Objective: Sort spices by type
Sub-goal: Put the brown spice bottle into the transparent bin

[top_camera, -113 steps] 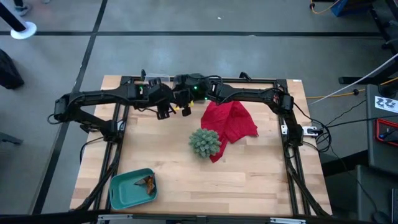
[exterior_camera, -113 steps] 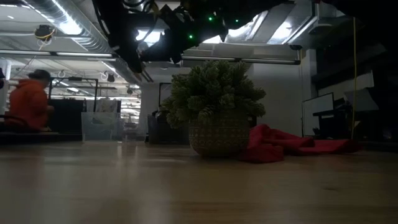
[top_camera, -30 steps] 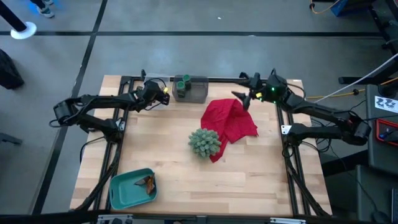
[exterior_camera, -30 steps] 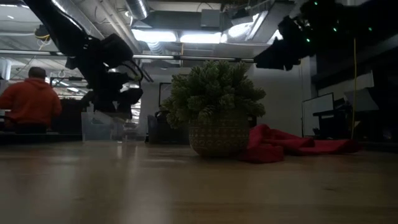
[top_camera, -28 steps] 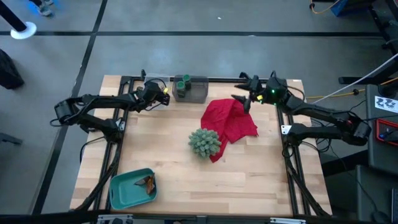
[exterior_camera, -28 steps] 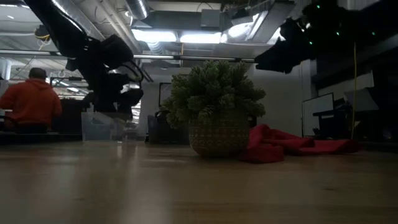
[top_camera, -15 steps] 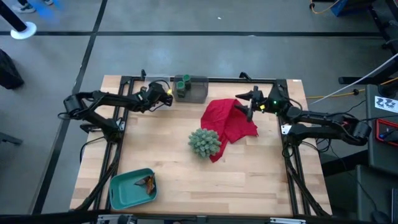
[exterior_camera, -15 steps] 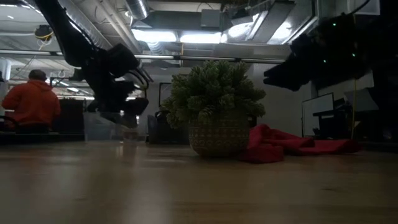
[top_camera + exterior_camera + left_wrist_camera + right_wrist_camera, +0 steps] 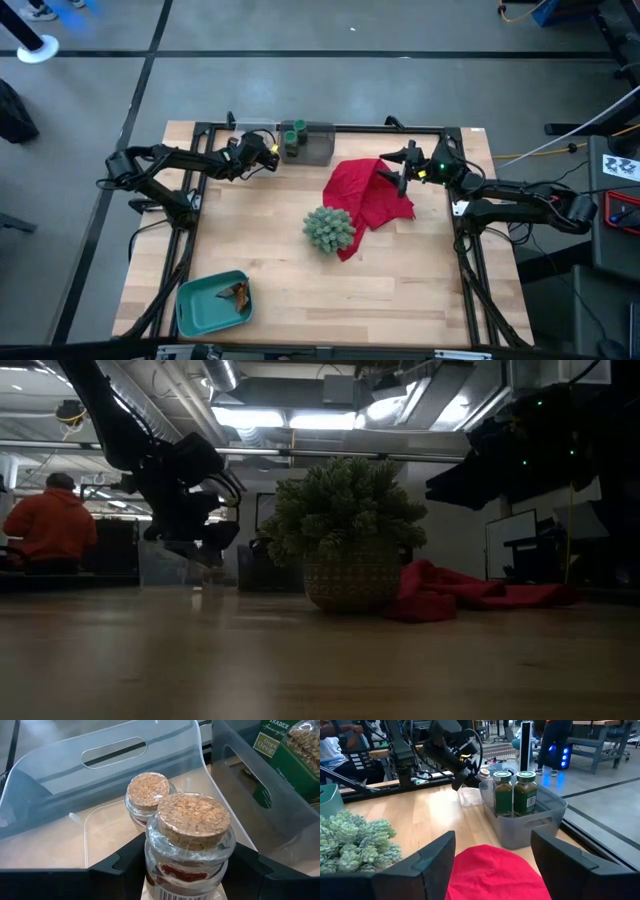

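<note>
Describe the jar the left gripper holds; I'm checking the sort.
The jar is small, clear glass, with a round cork stopper and red contents and a pale label with a barcode below. It stands upright, clamped between the left gripper's dark fingers, over a clear plastic bin where a second cork-topped jar already sits.

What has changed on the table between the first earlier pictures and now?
Both arms parted from the back middle. The left gripper now holds a cork-topped jar by the clear bin; the right gripper is open over the red cloth. The plant and teal tray stayed.
</note>
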